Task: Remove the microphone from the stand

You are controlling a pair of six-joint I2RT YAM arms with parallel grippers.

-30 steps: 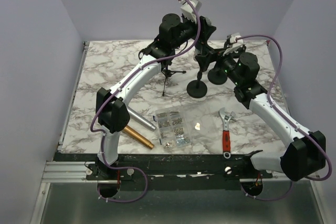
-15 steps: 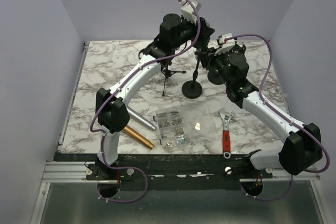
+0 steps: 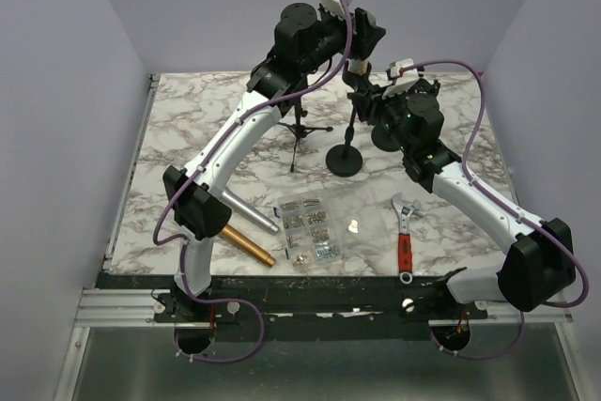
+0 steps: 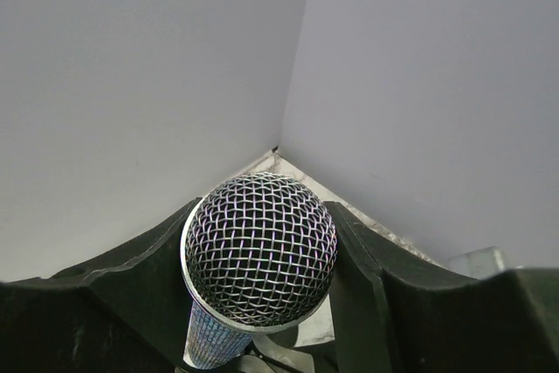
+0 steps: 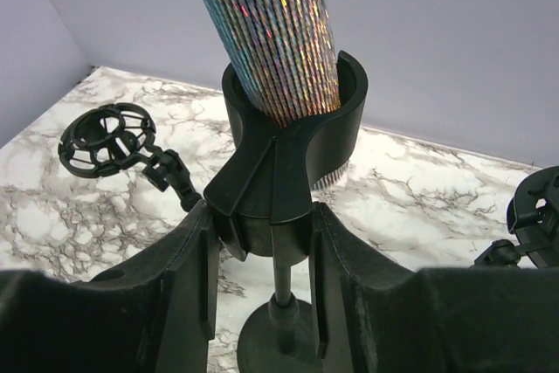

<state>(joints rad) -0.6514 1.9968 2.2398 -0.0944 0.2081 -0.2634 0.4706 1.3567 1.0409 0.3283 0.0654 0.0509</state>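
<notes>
1. The fingers of the left gripper are clamped on the silver wire-mesh head of the glittering holographic microphone. In the left wrist view they touch it at 9 and 3 o'clock.
2. The fingers of the right gripper are closed against the neck of the black U-shaped clip. The clip tops the black microphone stand with a round base.
3. The microphone is nearly upright. Its lower body is seated in the clip, and the rest rises toward 12 o'clock in the right wrist view.
4. In the top view the left gripper is high above the table, at 12 o'clock from the stand's base. The right gripper is lower, at about 1 o'clock from the base.
5. The stand rests on the white-and-grey marbled table, at roughly 1 o'clock from the table's centre.
6. A small black tripod stands at 9 o'clock from the stand's base, apart from it.
7. A black ring-shaped cage mount shows at 9 o'clock from the clip in the right wrist view.
8. A clear plastic box of small screws lies at 6 o'clock from the stand's base.
9. A red-handled adjustable wrench lies at 3 o'clock from the box.
10. A copper tube and a silver tube lie side by side at 9 o'clock from the box.
</notes>
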